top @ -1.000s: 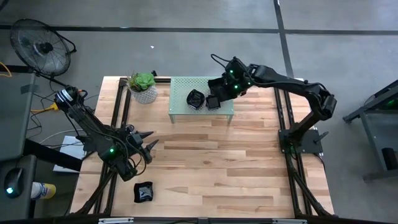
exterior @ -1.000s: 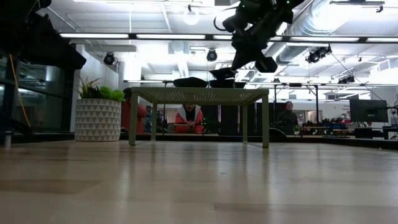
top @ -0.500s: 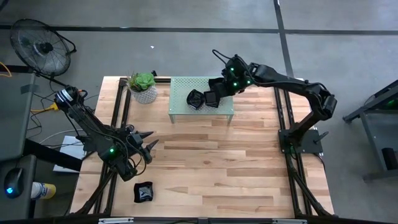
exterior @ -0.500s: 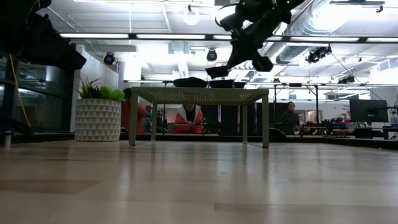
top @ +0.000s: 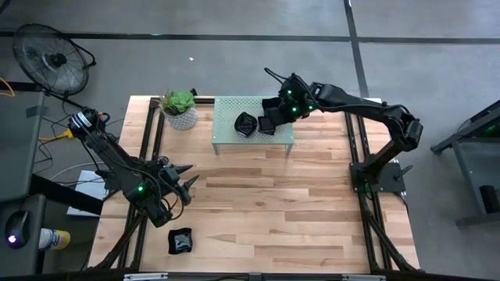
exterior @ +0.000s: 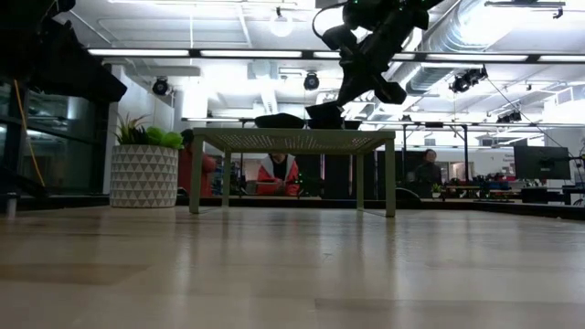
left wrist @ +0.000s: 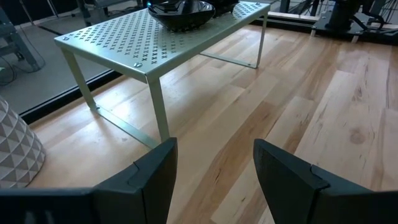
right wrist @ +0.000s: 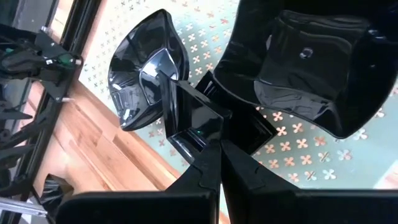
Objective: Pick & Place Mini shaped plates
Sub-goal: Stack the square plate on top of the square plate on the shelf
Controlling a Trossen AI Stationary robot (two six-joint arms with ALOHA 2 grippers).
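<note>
Over the last second the right hand (top: 269,122), clamped on a small square plate (right wrist: 205,124), has hovered over the green rack (top: 226,133) at upper centre, beside a wavy plate (top: 246,123); release looks imminent. The left hand (top: 187,176) waits open, lower left.

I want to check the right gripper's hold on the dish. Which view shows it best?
The right wrist view: the right gripper is shut on the rim of a black dish over the green rack. The high view shows them small from above, the low view only dark outlines, the left wrist view mostly the rack.
</note>
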